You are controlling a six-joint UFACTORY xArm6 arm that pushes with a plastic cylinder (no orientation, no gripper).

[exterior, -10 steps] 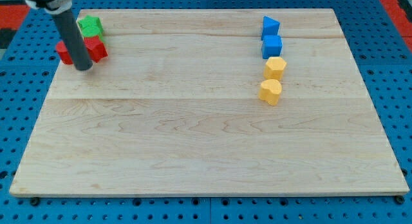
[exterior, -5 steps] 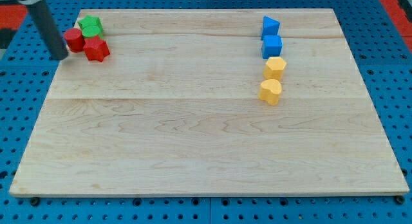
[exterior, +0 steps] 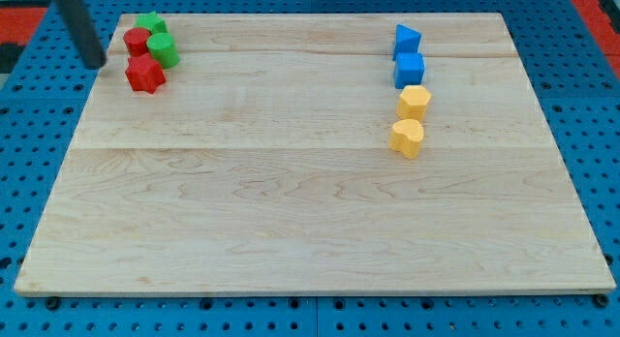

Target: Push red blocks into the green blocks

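Four blocks cluster at the view's top left of the wooden board (exterior: 310, 201). A red star-shaped block (exterior: 145, 75) lies lowest. A red cylinder (exterior: 137, 41) sits just above it, touching a green block (exterior: 149, 24) at the top and a green cylinder (exterior: 162, 49) on its right. My tip (exterior: 95, 63) is at the board's left edge, to the left of the red blocks with a small gap. The dark rod rises toward the view's top left.
On the view's right stands a column of blocks: a blue triangular block (exterior: 407, 38), a blue cube (exterior: 409, 70), a yellow hexagonal block (exterior: 414, 102) and a yellow block (exterior: 407, 137). Blue pegboard surrounds the board.
My tip moved from below the red blocks to their left and then slightly up. The red cylinder was pushed right and up into the green blocks, which separated and shifted right.
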